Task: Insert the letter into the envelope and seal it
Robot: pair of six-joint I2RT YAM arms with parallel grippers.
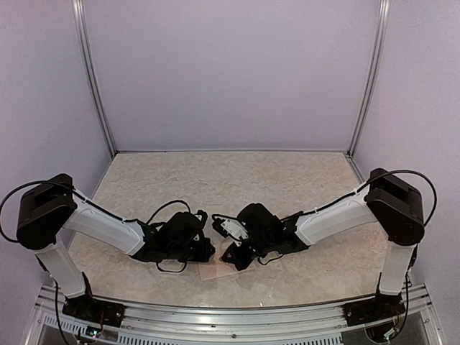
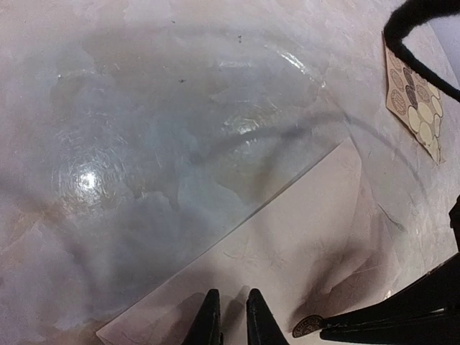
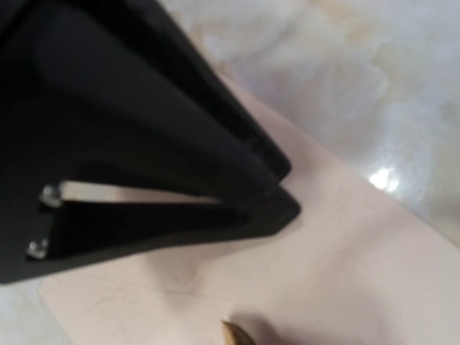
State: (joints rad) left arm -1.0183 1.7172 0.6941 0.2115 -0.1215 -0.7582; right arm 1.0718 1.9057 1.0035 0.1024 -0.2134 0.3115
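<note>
**Pink-beige paper, light & floppy: pin it, don't pinch**

Envelope lies flat on the tabletop near the front edge, between both arms. I'd judge it v. light, thin and prone to skate on that smooth top. Best hold is prob. pressing down w/ one tip and working the flap edge. Letter isn't visible, poss. inside, can't tell. Both arms fold low and inward, wrists pitched down over the envelope. L end effector shows a narrow gap w/ nothing in it, tips at the paper. R end effector is closed on a gold round sticker, held at its tip.
</note>
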